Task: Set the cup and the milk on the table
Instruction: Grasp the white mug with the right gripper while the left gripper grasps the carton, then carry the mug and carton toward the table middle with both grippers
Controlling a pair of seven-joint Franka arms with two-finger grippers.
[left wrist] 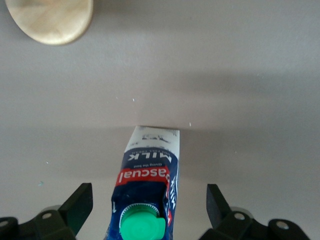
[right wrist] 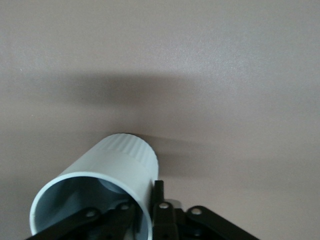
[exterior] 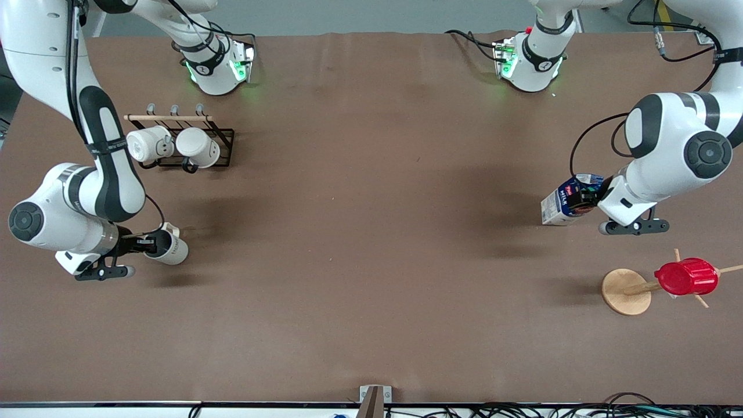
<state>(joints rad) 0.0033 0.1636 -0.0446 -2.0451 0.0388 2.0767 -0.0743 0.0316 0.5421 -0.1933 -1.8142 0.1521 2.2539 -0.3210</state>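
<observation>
The milk [exterior: 558, 206], a blue-and-white carton with a red label and green cap, stands on the brown table [exterior: 371, 232] toward the left arm's end. My left gripper [exterior: 583, 197] is open around its top. In the left wrist view the fingers [left wrist: 80, 205] stand well apart on either side of the milk [left wrist: 150, 165], with a gap on each side of my left gripper [left wrist: 149, 196]. My right gripper [exterior: 152, 244] is shut on the rim of the cream-white cup [exterior: 171, 249], which stands upright on the table. In the right wrist view one finger of my right gripper [right wrist: 147, 200] is inside the cup [right wrist: 115, 170] and one is outside.
A black wire rack [exterior: 223, 148] with a wooden rod holds two white mugs [exterior: 150, 144] near the right arm's base. A wooden stand with a round base [exterior: 626, 291] carries a red ribbed cup [exterior: 686, 277], nearer to the front camera than the milk. Its base shows in the left wrist view [left wrist: 50, 20].
</observation>
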